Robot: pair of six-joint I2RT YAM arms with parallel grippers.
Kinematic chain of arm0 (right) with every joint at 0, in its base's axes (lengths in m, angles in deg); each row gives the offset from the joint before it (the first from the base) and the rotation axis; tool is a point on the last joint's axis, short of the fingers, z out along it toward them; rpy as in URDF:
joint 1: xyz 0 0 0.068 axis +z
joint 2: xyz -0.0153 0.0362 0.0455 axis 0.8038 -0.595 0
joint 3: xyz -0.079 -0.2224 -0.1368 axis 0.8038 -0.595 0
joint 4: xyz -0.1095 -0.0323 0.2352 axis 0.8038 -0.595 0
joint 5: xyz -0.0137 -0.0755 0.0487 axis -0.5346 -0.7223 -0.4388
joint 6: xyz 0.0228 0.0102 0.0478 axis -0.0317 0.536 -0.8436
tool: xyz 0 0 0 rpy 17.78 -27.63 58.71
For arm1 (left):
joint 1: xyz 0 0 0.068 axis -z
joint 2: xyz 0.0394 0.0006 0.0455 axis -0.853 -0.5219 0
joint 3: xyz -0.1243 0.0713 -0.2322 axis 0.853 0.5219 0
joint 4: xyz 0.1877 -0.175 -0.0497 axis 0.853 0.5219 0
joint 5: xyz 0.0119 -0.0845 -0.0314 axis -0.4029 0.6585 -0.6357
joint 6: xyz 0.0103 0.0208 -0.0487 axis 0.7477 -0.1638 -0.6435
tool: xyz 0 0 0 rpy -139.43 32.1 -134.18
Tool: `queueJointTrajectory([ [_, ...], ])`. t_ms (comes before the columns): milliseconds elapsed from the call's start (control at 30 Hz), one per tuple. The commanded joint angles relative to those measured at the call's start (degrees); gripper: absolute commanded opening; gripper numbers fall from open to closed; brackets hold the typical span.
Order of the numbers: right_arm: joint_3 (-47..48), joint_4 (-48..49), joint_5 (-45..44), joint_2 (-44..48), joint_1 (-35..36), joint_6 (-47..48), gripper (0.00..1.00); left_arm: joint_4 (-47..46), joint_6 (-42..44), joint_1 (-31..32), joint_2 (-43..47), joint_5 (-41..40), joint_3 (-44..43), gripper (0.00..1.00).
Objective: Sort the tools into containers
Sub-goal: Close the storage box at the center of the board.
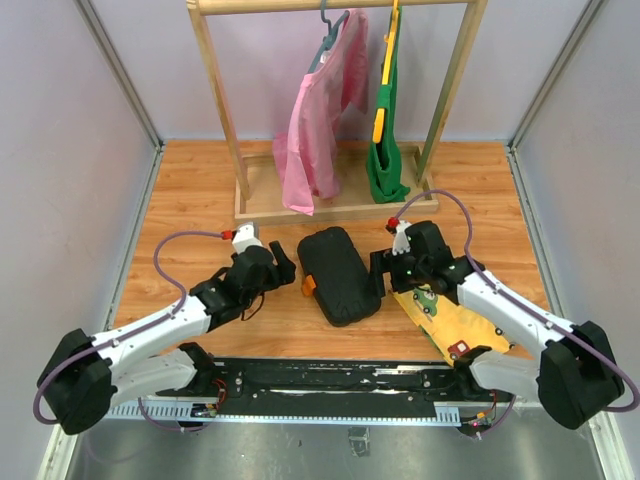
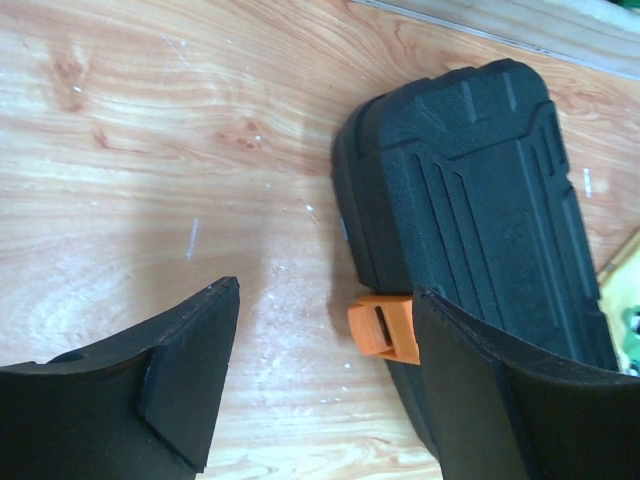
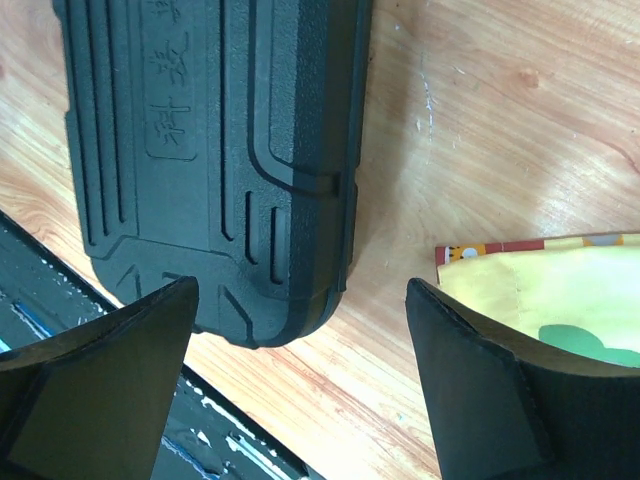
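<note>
- Your left claw (image 2: pixel 322 305): spread, empty; closed tool case (image 2: pixel 470 190) ahead-right (orange latch (image 2: pixel 383 328) beside one finger).
- Your right claw (image 3: pixel 300 290): spread, empty; same tool case ahead-left, yellow board (image 3: pixel 560 290) ahead-right.

Wooden clothes rack (image 1: pixel 216 100) at back of tabletop (image 1: pixel 190 200), pink shirt (image 1: pixel 320 130) and green garment (image 1: pixel 385 160) hanging; yellow cartoon board (image 1: pixel 455 322) front right.

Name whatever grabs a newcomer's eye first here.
The shut black plastic rounded-rectangular tool case lies between the open left hand, which its small orange latch faces, and the open right hand. Behind stands a wooden clothes rack hung with a pink garment and a green garment.
</note>
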Motion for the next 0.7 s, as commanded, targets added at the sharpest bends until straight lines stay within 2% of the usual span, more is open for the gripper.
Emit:
queueJointTrajectory([
  [0,1.1,2.3,1.8,-2.3,0.6,0.9,0.86,0.8,-7.1,1.4,1.0,3.4,-0.5,0.74],
  [167,-0.1,5.9,4.6,-3.2,0.6,-0.1,0.85,3.8,-12.5,6.5,-3.4,2.8,-4.3,0.79],
  [300,-1.0,7.1,5.8,-4.5,0.6,-0.3,0.86,7.5,-16.7,7.4,-7.6,2.9,-7.2,0.84],
  [433,-1.6,8.5,7.2,-5.4,0.6,-0.4,0.86,6.1,-17.8,8.0,-10.0,4.0,-7.5,0.88],
  [567,-2.0,8.9,7.7,-6.0,0.6,-0.3,0.85,3.6,-17.6,8.0,-11.6,4.8,-7.8,0.89],
  [667,-2.1,9.3,7.9,-6.3,0.6,-0.3,0.86,2.1,-17.3,8.0,-12.7,5.4,-8.4,0.84],
])
